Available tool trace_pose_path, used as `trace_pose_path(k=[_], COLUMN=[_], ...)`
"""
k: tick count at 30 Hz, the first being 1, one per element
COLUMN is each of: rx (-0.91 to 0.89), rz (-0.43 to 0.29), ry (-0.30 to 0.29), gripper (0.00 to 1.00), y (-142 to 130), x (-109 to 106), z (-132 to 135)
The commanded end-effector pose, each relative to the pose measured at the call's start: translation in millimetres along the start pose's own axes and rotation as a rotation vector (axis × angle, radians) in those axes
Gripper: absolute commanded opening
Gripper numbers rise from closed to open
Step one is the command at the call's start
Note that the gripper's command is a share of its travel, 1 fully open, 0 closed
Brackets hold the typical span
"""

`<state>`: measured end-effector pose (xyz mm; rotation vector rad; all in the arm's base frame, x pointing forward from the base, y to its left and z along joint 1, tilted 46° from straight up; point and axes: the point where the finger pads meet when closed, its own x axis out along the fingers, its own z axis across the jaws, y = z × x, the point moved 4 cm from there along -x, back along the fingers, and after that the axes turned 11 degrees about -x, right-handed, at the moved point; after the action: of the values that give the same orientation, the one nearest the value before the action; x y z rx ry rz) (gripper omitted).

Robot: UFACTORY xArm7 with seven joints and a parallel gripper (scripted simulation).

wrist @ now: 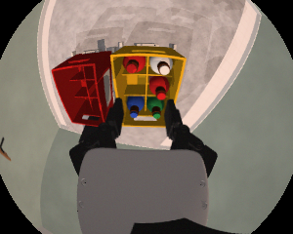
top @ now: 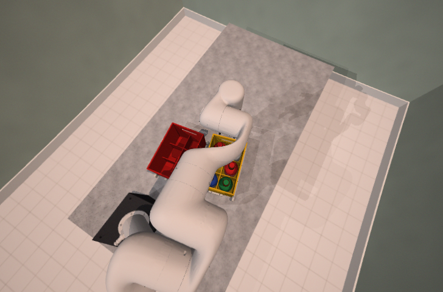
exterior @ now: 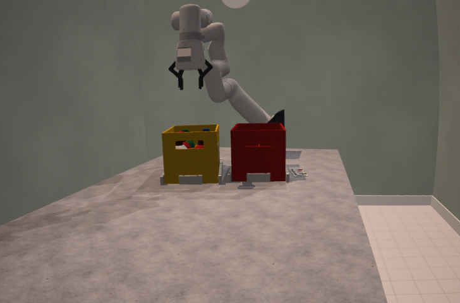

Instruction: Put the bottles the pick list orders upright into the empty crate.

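Grey mottled table [top: 263,79] in the top view carries two box-shaped, partitioned crates: red crate [top: 175,149] and yellow crate [top: 227,165]. Exterior view: gripper [exterior: 190,84] hangs part-open, holding nothing, high above the yellow crate, paper pick list [exterior: 297,172] beside the red one. Wrist view counts five round-capped bottles in the yellow crate: two red [wrist: 134,64], one white [wrist: 162,65], one blue [wrist: 134,105], one green [wrist: 156,105].

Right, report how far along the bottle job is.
Done: no bottle has been moved. The red crate shows only bare dividers, and five bottles stand in the yellow crate: two red, one white, one blue, one green.
In hand: nothing. The gripper hangs open high above the yellow crate.
Left: every pick and upright placement ordered by the pick list, whose lines are too small to read here, then letting go.
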<state>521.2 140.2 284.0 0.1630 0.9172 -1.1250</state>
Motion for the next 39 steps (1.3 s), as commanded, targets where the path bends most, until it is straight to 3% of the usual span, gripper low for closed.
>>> trace_pose_path(k=[1, 30, 39], rx=[-0.001, -0.001, 0.257], rz=[0.004, 0.004, 0.004], ry=[-0.001, -0.001, -0.001], gripper=[0.65, 0.65, 0.65], y=[1, 1, -35], x=[-2, -2, 16], z=[0, 0, 3])
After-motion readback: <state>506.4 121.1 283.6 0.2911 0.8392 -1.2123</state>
